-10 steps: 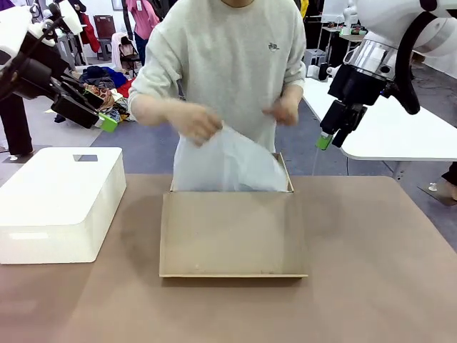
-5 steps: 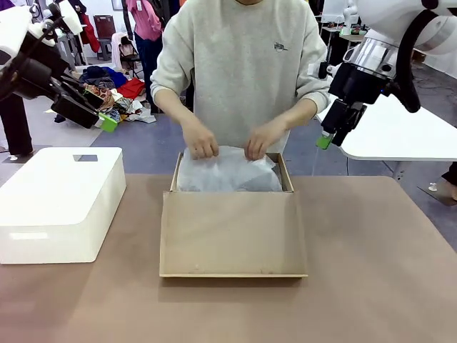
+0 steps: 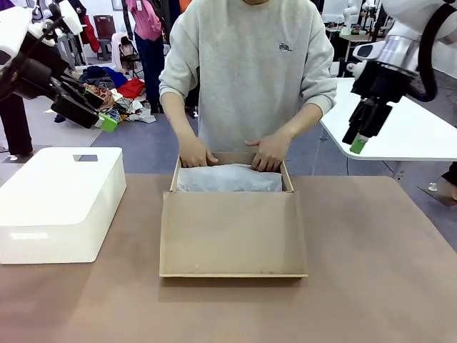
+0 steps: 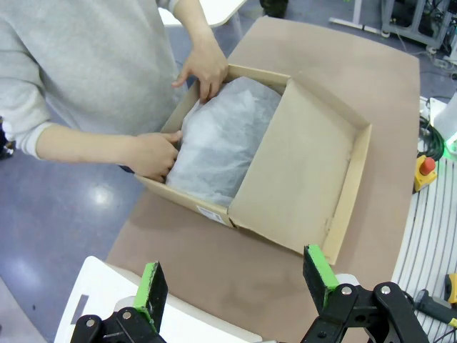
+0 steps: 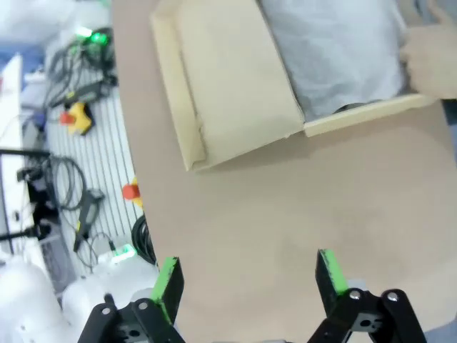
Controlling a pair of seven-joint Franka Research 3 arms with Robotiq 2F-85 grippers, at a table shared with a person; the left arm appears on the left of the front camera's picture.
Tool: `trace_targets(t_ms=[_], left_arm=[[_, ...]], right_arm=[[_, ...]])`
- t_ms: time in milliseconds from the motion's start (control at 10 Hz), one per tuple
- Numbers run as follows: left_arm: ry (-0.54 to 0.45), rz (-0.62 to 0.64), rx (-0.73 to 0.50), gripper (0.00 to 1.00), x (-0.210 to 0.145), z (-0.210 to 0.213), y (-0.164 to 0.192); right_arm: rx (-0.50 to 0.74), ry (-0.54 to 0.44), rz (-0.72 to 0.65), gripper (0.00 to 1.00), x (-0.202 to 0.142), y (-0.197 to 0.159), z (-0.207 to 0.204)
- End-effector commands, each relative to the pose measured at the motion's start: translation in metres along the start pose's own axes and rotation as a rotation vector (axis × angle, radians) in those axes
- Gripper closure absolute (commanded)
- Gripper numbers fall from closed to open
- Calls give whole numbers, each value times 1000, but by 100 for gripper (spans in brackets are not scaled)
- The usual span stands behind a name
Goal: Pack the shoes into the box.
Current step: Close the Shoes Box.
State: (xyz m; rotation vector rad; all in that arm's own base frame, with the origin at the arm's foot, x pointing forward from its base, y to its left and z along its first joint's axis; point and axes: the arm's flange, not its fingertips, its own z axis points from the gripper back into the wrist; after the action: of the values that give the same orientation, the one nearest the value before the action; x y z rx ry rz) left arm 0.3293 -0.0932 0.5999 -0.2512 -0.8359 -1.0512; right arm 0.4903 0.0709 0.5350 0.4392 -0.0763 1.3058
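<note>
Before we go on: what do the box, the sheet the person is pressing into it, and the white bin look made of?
The box: brown cardboard, matte, judging by the raw cut edges and folded flap. The sheet: probably thin white tissue paper; it is crinkled and slightly see-through. The white bin: likely moulded plastic, smooth, with rounded corners and a faint sheen.

Person's hands (image 3: 268,153) – obstacle over box (image 3: 232,236)
</note>
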Motion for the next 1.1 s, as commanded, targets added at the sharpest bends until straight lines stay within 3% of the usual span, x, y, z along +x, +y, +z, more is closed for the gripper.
trace_targets(t_ms=[0, 300, 1000], left_arm=[[-11, -7, -12, 0, -1, 0, 1], [-11, -7, -12, 0, -1, 0, 1], [-11, -7, -12, 0, -1, 0, 1]], right_arm=[[54, -60, 77, 40, -7, -8, 11], [-15, -85, 61, 100, -6, -9, 16], [-75, -78, 16, 100, 1, -5, 16]])
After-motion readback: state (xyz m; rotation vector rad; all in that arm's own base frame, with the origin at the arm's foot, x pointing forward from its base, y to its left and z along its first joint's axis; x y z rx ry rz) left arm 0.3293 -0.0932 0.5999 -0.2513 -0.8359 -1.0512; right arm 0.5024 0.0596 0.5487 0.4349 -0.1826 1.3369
